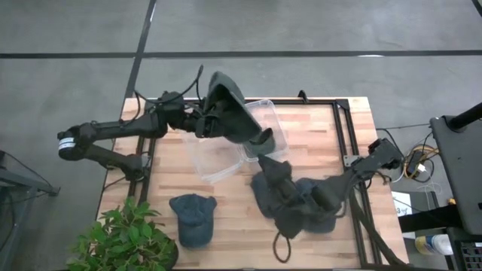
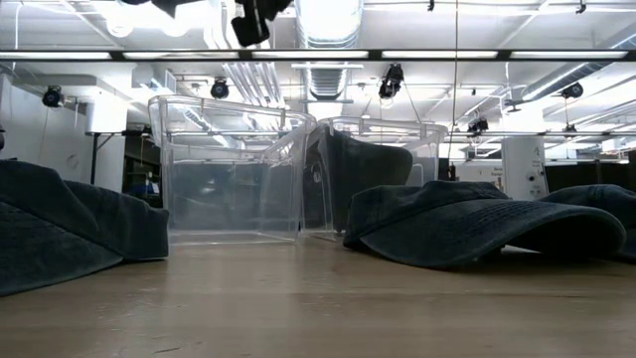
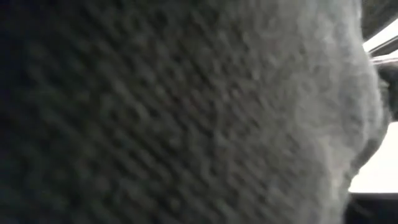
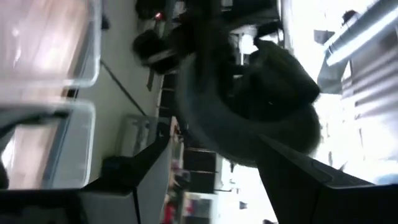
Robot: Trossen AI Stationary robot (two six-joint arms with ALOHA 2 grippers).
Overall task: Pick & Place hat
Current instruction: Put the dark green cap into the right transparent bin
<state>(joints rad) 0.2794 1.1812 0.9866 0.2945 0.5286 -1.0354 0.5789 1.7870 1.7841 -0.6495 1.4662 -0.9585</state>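
Cloth fills the left wrist view: the left fingers [image 1: 205,124] are closed on a hat [image 1: 235,117] raised over two clear bins [image 1: 265,124]. It overhangs a bin wall, so a release here could drape it on the rim. Right fingers [image 1: 320,197] hang above hats on the counter [image 1: 331,143]; they are part open.

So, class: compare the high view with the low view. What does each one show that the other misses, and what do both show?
Only the high view shows the left gripper holding a dark hat above the bins, the right arm raised over the hat pile, and the plant. Only the low view shows the ceiling lights and the room behind. Both show the two clear bins and dark hats lying on the wooden table.
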